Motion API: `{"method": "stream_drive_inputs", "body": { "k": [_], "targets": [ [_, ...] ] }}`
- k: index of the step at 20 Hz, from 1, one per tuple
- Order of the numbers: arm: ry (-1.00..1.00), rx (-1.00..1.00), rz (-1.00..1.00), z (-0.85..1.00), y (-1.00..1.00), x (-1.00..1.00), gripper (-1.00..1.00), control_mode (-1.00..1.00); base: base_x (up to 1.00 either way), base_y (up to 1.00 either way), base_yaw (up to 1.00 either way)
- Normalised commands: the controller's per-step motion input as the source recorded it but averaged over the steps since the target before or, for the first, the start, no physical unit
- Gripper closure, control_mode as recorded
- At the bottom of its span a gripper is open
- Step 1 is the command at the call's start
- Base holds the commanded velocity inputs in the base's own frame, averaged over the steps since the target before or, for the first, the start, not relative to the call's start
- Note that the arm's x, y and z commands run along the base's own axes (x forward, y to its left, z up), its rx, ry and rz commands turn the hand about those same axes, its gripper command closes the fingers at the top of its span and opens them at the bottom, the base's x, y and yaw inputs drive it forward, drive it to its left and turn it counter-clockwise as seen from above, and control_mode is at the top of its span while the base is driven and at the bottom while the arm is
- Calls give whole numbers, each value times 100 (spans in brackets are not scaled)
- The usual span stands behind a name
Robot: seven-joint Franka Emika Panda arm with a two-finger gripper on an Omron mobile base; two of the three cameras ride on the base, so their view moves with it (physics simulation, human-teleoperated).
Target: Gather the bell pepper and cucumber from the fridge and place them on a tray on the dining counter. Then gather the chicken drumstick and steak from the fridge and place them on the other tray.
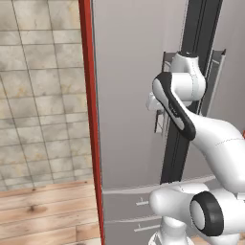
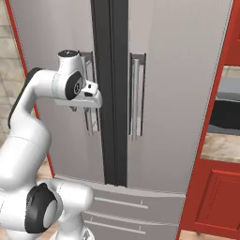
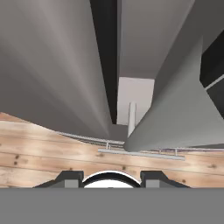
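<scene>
- Wooden plank flooring (image 1: pixel 48 210) and a beige tiled wall (image 1: pixel 43 95) lie to the left of the tall grey fridge (image 2: pixel 187 93), with a red cabinet (image 2: pixel 215 197) on its right.
- Both fridge doors look shut, or very nearly so, in the base views, and the dark gap between them runs straight down the middle.
- In the right base view the gripper (image 2: pixel 90 104) sits at the left door's handle (image 2: pixel 89 119), just beside or touching it; the right door's handle (image 2: pixel 136 93) stands free.
- Looking down the door front, the hand view shows the two dark fingertips (image 3: pixel 70 178) standing somewhat apart at its lower edge. I cannot tell from any view whether they have closed on the handle or merely bracket it.
- Nothing else is in the hand's grasp.
- Pepper, cucumber, drumstick and steak must all be behind these doors, as must any glimpse of the shelves.
- Step in hand, as I judge it: opening the fridge, the very start of the task.
- Next move likely calls for a firm hold on the left handle, then a pull that follows the door's arc about its hinge, with the base giving room so the door swings wide enough to reach the shelves.
- Slipping off the thin bar is the main risk.
</scene>
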Motion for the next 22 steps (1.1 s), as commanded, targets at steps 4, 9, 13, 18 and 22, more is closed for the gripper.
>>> {"method": "stream_drive_inputs", "body": {
  "k": [4, 9, 13, 18, 22],
  "targets": [
    [0, 0, 0, 0, 0, 0, -100, 100, -18, 0, 0],
    [0, 0, 0, 0, 0, 0, -100, 100, -53, -47, 0],
    [0, 0, 0, 0, 0, 0, -100, 100, -39, -63, 0],
    [0, 0, 0, 0, 0, 0, -100, 100, -1, -39, 0],
    [0, 0, 0, 0, 0, 0, -100, 100, 13, -1, 0]
  ]
}}
